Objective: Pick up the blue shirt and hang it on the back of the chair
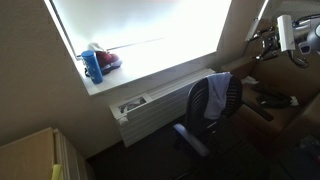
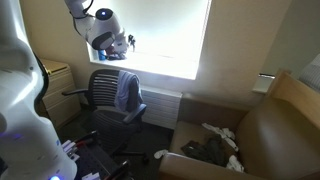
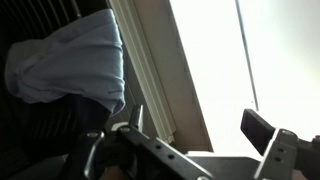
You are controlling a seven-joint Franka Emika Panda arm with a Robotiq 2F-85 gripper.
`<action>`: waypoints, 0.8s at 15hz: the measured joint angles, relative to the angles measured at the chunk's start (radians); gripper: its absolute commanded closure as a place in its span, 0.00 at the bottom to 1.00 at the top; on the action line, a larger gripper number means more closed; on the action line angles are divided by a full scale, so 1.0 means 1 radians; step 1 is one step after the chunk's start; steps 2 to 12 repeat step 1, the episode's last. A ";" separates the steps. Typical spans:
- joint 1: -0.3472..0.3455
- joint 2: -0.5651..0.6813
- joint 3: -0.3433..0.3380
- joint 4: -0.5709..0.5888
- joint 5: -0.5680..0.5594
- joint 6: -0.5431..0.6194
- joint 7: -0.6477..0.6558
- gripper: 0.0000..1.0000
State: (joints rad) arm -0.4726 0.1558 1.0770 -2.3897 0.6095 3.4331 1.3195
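the chair (image 2: pixel 100 88) stands by the window wall; the blue shirt (image 2: pixel 127 92) lies draped over its backrest, long axis hanging downward, below me and off to the upper left in my wrist view; my gripper (image 3: pixel 195 135) hovers above, spread wide, holding nothing

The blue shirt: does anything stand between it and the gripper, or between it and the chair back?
Nothing visible does. The blue shirt already hangs over the back of the chair; the open gripper is apart from it.

2 exterior views, high, far, opposite sides, share chair (image 1: pixel 190 135) (image 2: pixel 100 88), window (image 1: pixel 150 35); wrist view close above blue shirt (image 3: pixel 70 60).
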 measured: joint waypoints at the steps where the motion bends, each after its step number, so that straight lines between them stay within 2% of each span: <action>1: -0.025 0.001 0.016 0.000 -0.001 0.011 0.000 0.00; 12: -0.025 0.001 0.016 0.000 -0.001 0.011 0.000 0.00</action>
